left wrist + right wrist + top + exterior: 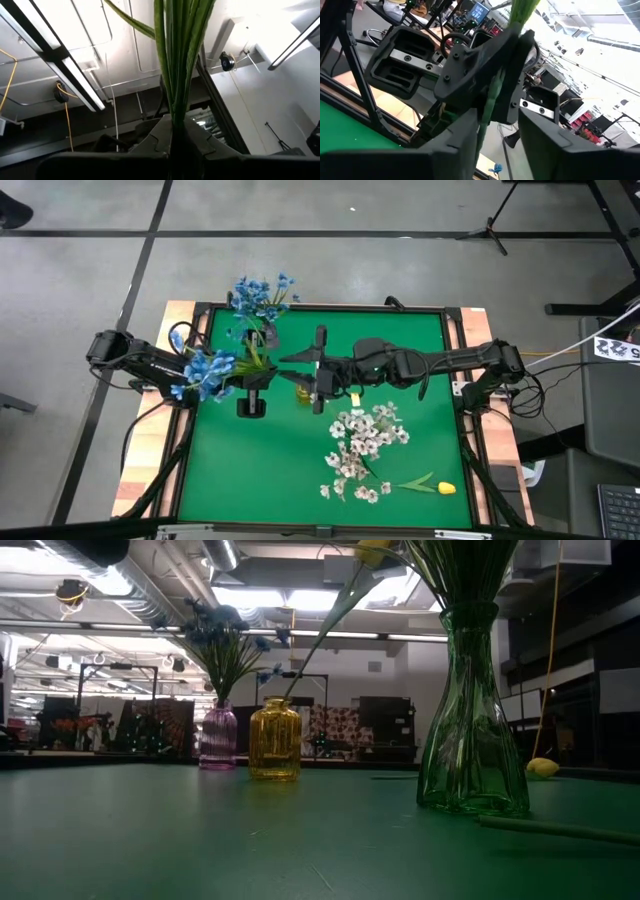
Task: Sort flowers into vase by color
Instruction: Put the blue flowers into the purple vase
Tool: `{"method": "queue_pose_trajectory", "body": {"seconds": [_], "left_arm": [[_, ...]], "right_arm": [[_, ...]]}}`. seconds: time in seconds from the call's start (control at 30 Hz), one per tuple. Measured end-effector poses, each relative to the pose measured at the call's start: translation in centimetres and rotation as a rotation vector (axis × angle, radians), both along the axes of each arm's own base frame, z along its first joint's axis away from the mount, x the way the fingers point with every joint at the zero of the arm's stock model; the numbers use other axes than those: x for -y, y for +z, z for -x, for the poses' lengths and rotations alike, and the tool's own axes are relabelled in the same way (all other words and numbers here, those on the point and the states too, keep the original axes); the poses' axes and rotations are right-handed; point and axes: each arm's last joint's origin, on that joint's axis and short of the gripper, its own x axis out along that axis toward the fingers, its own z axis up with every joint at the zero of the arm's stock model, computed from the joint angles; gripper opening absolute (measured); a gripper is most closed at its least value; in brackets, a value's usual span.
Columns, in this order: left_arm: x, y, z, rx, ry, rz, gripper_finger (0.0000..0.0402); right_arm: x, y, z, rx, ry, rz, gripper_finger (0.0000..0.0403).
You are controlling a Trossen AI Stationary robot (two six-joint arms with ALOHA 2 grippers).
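While a yellow tulip stem (335,615) slants down into the amber vase (275,739), the right gripper (490,107) is still open at the blue flowers' stems, so taking them from the left gripper looks like the step in hand. Next it likely must close on those stems. The left gripper (177,135), beside it, clamps a bunch of blue flowers (205,370). White sprigs (365,442) lie nearer the front.

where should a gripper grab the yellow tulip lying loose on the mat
Grip the yellow tulip mid-stem, coming straight down from above. It lies flat on the green mat, bud toward the table's right edge and thin green stem pointing toward the white flowers. Set the jaws across the stem, short of the leaves, to spare the bud.
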Motion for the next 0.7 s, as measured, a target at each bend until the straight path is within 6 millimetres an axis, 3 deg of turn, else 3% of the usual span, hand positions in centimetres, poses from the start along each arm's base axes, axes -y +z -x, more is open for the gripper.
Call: {"method": "queue_pose_trajectory", "body": {"seconds": [0.2,0.7], "left_arm": [[0.02,-0.04,-0.04,-0.007,-0.006,-0.003,0.0006],[0.04,-0.25,-0.24,-0.047,-0.037,0.024,0.0019]], "right_arm": [[-0.05,-0.02,0.0,-0.002,0.013,0.011,0.0094],[0.81,-0.42,-0.12,-0.044,0.042,-0.001,0.0012]]}}
